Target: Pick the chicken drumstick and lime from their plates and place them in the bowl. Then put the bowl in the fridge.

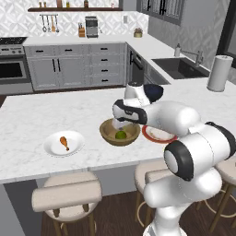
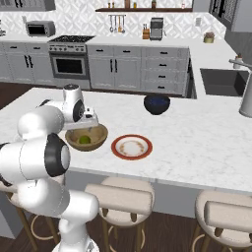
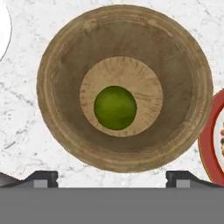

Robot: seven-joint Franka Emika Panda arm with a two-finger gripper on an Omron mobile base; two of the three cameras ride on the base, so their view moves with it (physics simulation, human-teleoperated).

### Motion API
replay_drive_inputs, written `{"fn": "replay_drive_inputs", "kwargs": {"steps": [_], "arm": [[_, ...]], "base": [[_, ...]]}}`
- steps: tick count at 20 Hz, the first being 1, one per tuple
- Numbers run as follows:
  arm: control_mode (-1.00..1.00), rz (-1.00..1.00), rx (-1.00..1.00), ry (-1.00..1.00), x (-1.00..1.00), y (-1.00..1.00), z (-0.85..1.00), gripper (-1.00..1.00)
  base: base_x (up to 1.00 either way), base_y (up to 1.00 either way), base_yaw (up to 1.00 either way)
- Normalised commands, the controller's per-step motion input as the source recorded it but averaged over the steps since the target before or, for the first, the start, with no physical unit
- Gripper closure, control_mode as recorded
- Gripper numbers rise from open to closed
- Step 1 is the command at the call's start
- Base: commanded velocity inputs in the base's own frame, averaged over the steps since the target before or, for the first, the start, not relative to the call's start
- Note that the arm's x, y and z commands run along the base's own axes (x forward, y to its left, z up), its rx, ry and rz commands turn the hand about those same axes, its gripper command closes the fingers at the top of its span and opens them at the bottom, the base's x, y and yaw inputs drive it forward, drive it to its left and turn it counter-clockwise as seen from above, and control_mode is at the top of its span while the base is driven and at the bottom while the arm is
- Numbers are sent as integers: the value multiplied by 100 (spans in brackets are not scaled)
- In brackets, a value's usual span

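Note:
The light-brown wooden bowl (image 1: 105, 132) (image 2: 100, 139) (image 3: 175, 65) stands on the marble island with the green lime (image 1: 120, 134) (image 2: 84, 140) (image 3: 115, 107) lying in its middle. My gripper (image 1: 123, 122) (image 2: 84, 126) (image 3: 111, 178) hangs open just above the bowl, fingers spread wide and holding nothing. To the left, the chicken drumstick (image 1: 64, 142) lies on the plain white plate (image 1: 50, 148). The red-rimmed plate (image 1: 159, 135) (image 2: 116, 146) (image 3: 210, 140) sits right of the bowl, partly behind my arm. The fridge is out of view.
A dark blue bowl (image 2: 157, 104) stands farther back on the island. A paper towel roll (image 1: 219, 73) and the sink (image 1: 179, 67) are at the far right. Stools (image 1: 67, 193) line the island's near edge.

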Motion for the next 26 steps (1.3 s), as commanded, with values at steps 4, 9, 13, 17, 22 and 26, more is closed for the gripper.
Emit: {"fn": "replay_drive_inputs", "kwargs": {"steps": [4, 9, 13, 17, 22, 26], "arm": [[-100, -21, 0, -4, -95, -5, 88, -100], [-100, -24, 0, 0, -100, -6, 87, -100], [-100, -18, 2, -2, -100, -31, 59, -100], [-100, -9, 5, 0, -89, -41, 11, -100], [-100, 0, 4, 1, -8, -41, -4, -100], [-100, -1, 0, 0, -26, -32, 0, -100]], "base": [[0, 0, 0], [0, 0, 0], [0, 0, 0], [0, 0, 0], [0, 0, 0], [0, 0, 0]]}}
